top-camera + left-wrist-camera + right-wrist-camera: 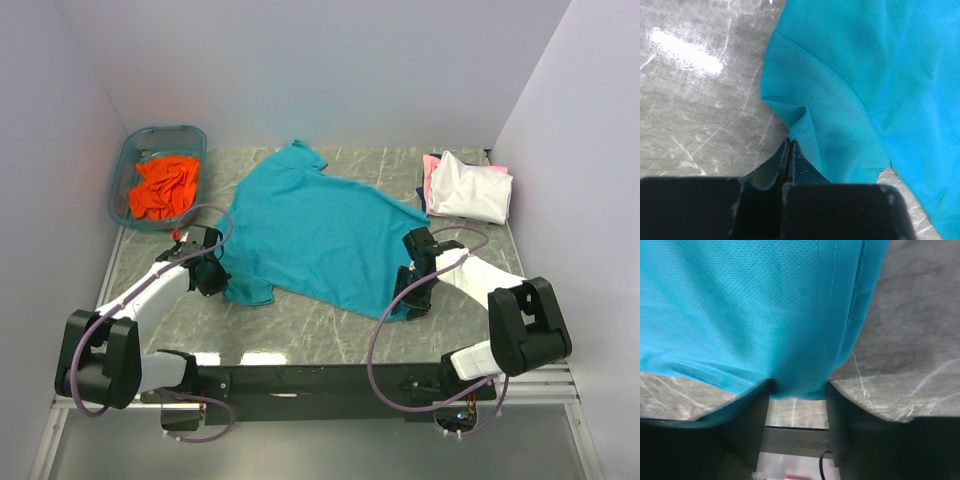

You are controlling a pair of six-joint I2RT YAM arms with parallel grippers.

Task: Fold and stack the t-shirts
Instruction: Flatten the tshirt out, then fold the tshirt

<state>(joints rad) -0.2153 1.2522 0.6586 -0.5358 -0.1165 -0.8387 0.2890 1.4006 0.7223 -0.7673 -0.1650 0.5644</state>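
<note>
The grey marbled table point(330, 340) carries the teal t-shirt point(315, 230), which lies spread open and slightly askew across its middle, collar toward the left. At the back left stands a translucent blue tub point(130, 165) with the crumpled orange t-shirt point(165, 187) inside. At the back right the folded white t-shirt point(470, 190) rests on top of the pink t-shirt point(431, 165), with an edge of the dark blue t-shirt point(421, 197) showing beneath. The left gripper point(789, 147) is clenched tight on the edge of the teal sleeve, the cloth puckering at its tips. The right gripper point(797, 390) sits at the shirt's near right corner, its fingers point(837, 410) spread apart with the hem lying between them.
</note>
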